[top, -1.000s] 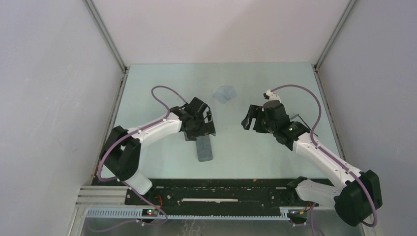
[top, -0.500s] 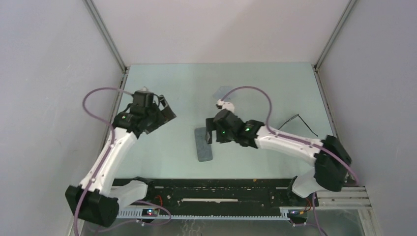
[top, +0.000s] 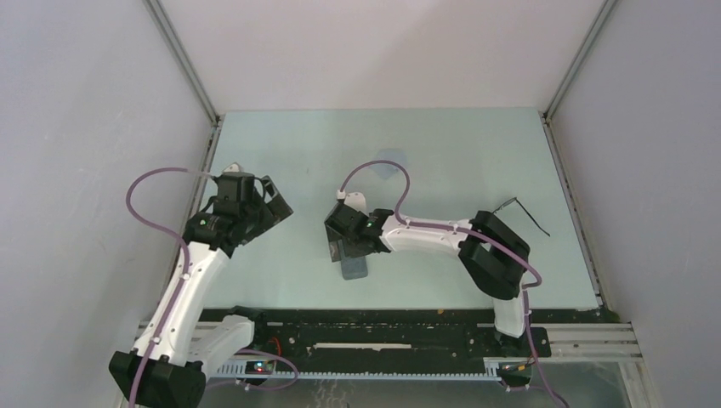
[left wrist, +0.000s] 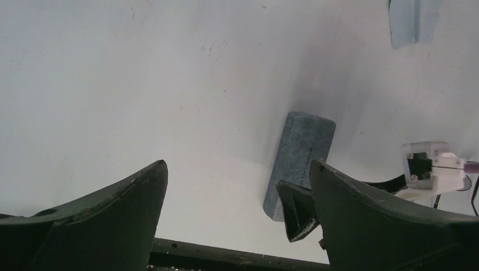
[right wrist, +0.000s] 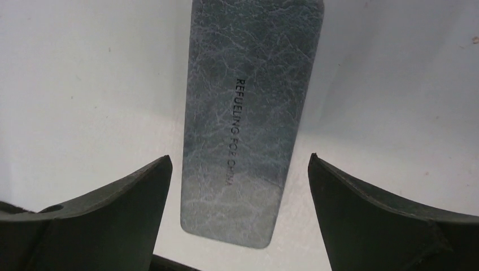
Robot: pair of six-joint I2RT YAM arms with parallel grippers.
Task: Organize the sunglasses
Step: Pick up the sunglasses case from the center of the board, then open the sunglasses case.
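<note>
since the right end effector [right wrist: 240,159] is held directly over the slate-grey case [right wrist: 248,113], its jaws spread fully with nothing between them, the step in hand is judged to be a grasp of that case. it would be done well if the end effector were lowered straight down with the jaws kept wide, so that the long sides of the case are straddled evenly, and if closing were begun only once both fingers [right wrist: 113,214] are seated low beside it on the counter [top: 281,144]; the case looks flat and soft-skinned, so a centred pinch is advised, lest it be tipped or pushed toward the counter's near edge. the left end effector [left wrist: 238,166] is likewise seen wide open and empty, raised off to the left, well apart from the case. the sunglasses [top: 529,214] are found lying on the counter far to the right, near its right edge, just beyond the right arm's elbow [top: 493,246] and well apart from the case; nothing is touching them. a pale bluish cloth [left wrist: 415,20] is laid toward the far middle of the counter. the counter is seen as a pale green matt sheet, faintly scuffed, and it is enclosed on three sides by plain white walls [top: 85,170] with metal rails [top: 183,68] in the corners.
</note>
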